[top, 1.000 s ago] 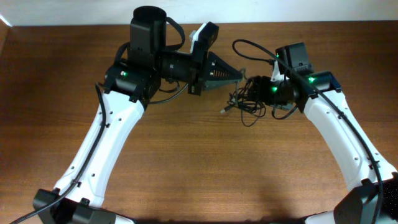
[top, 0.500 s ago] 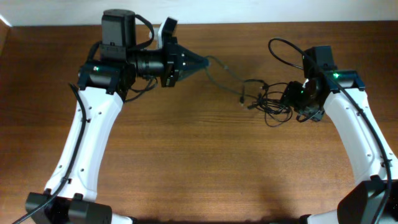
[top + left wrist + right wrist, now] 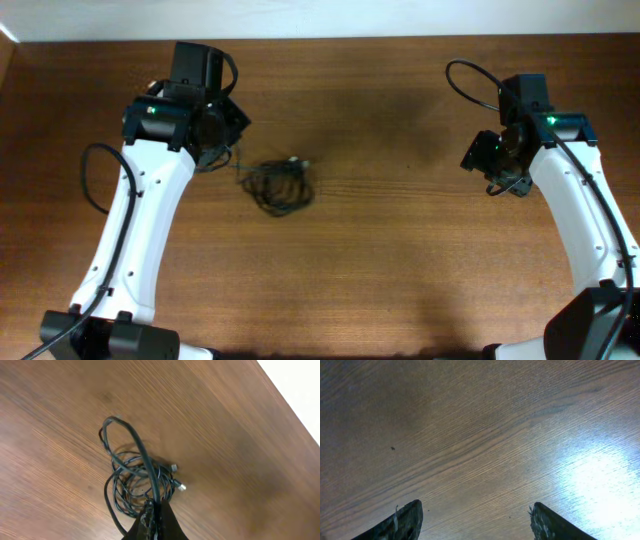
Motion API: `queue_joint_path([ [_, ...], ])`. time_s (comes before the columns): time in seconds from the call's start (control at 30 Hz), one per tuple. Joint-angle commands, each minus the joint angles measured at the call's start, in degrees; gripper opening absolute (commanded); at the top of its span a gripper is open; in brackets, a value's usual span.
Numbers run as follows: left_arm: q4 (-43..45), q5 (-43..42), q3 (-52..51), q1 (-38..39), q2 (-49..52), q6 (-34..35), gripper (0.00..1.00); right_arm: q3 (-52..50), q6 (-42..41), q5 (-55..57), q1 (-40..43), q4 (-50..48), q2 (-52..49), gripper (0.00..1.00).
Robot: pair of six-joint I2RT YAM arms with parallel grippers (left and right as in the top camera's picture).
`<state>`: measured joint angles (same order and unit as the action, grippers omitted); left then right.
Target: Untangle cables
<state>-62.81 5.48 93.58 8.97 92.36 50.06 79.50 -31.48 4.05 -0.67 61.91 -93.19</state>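
Left end effector pinched on bunched cables (one strand), right end effector wide apart, empty

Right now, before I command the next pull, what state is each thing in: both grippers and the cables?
left gripper: shut, pinching one strand of the cables.
right gripper: open, nothing between its fingers, over bare table.
cables: tangled in one bunch hanging in the air, close to the left gripper, far from the right one.
plug ends: two silvery ones showing, loose at the bunch's edge.
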Motion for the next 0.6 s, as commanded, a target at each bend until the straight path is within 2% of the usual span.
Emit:
queue_joint_path([
  [0.0, 0.7, -4.8, 0.2, 0.7, -0.6, -2.3, 0.0, 0.2, 0.1, -3.2, 0.3, -0.4, -0.1, 0.7],
  [0.13, 7.5, -28.2, 0.2, 3.0, -0.6, -14.5, 0.0, 0.2, 8.3, -16.0, 0.3, -3.3, -0.1, 0.71],
  [0.2, 12.9, -44.3, 0.2, 4.9, -0.6, -23.2, 0.0, 0.2, 12.9, -23.3, 0.3, -4.7, -0.1, 0.75],
  [0.3, 19.5, -65.1, 0.2, 7.3, -0.6, -31.3, 0.0, 0.2, 16.7, -29.5, 0.3, -5.1, -0.1, 0.78],
  [0.37, 22.2, -71.4, 0.2, 8.3, -0.6, -32.0, 0.0, 0.2, 16.7, -29.6, 0.3, -4.9, -0.1, 0.78],
  [0.47, 25.0, -73.7, 0.2, 9.3, -0.6, -31.9, 0.0, 0.2, 16.7, -29.6, 0.3, -4.9, -0.1, 0.79],
  [0.57, 30.5, -78.5, 0.3, 9.5, -0.7, -27.0, 0.0, 0.2, 16.7, -29.6, 0.3, -5.0, -0.1, 0.79],
])
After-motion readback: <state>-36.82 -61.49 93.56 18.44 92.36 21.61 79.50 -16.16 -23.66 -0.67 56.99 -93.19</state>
